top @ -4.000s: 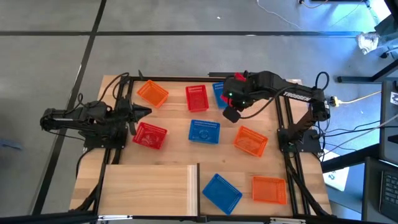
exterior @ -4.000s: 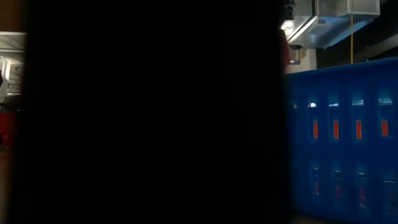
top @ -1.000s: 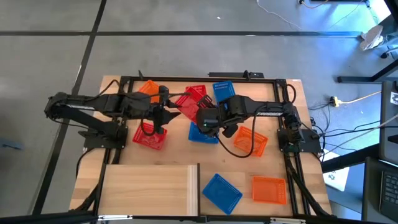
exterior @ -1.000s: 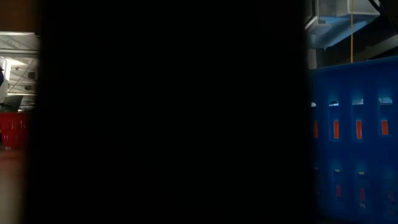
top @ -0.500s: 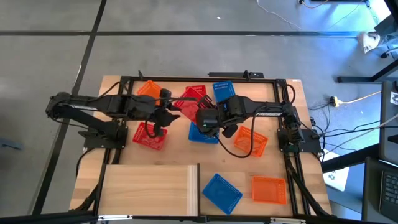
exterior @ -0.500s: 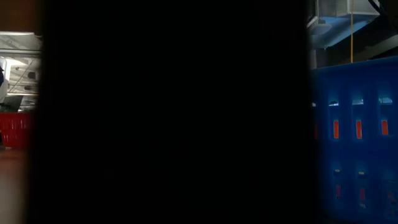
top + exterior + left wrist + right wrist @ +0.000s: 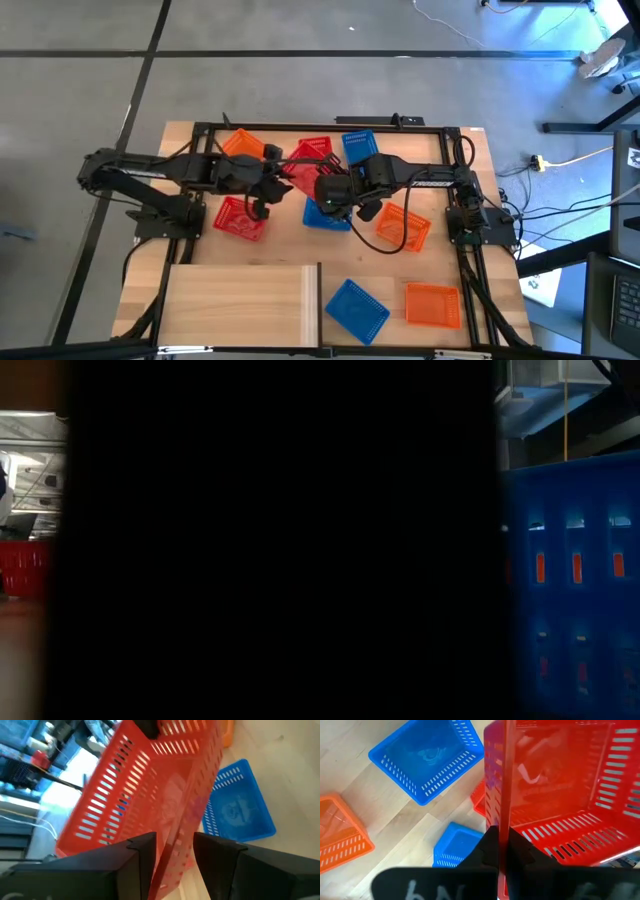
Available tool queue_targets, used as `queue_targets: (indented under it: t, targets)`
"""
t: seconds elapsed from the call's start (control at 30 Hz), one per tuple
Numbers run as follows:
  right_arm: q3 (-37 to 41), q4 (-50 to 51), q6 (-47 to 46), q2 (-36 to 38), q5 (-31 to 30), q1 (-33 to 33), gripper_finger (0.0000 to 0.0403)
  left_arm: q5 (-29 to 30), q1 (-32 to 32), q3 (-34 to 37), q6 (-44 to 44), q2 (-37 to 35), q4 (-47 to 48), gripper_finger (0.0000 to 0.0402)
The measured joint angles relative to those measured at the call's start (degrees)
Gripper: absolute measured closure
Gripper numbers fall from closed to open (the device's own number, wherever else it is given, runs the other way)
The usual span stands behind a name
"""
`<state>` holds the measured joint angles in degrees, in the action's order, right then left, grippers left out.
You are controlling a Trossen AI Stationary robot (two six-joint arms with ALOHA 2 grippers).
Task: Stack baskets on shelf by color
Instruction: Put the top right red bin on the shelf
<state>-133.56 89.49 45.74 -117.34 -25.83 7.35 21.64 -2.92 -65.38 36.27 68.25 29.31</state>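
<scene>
A red basket is held up off the counter between both arms, tilted, near the counter's middle. The left hand is still part open around one wall of it: a finger is seen on each side of the wall in the left wrist view. The right hand is closed tight on the opposite wall, with the rim pinched edge-on between its fingers.

Relative to the held red basket:
- a blue basket is on the counter just below it, partly under the right hand
- a second red basket is toward the left arm's side
- an orange basket and another blue one are at the far edge
- an orange basket is beside the right arm
- a blue and an orange basket are at the near edge, next to the shelf

The shelf panel is bare. The low view is mostly blocked by something dark.
</scene>
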Motion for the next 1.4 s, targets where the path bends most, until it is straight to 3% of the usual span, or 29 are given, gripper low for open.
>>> queue_targets:
  t: [0.37,0.63,1.23,1.4]
  targets:
    - [0.00,0.02,-0.02,0.00,-0.01,0.32,0.0402,0.17,0.07,0.00,2.09,4.45,-0.52,0.0287]
    - [0.00,-0.57,-0.28,0.00,-0.71,0.29,0.0391,2.32,-1.06,0.08,7.84,4.76,-0.17,0.0391]
    - [-0.09,-6.19,-0.39,0.22,-0.09,0.38,0.0272,2.82,-1.27,0.12,7.37,4.76,1.91,0.0401]
    - [-0.78,-6.16,-0.37,0.03,0.05,0.53,0.0258,2.57,-1.30,0.06,7.37,4.74,3.26,0.0401]
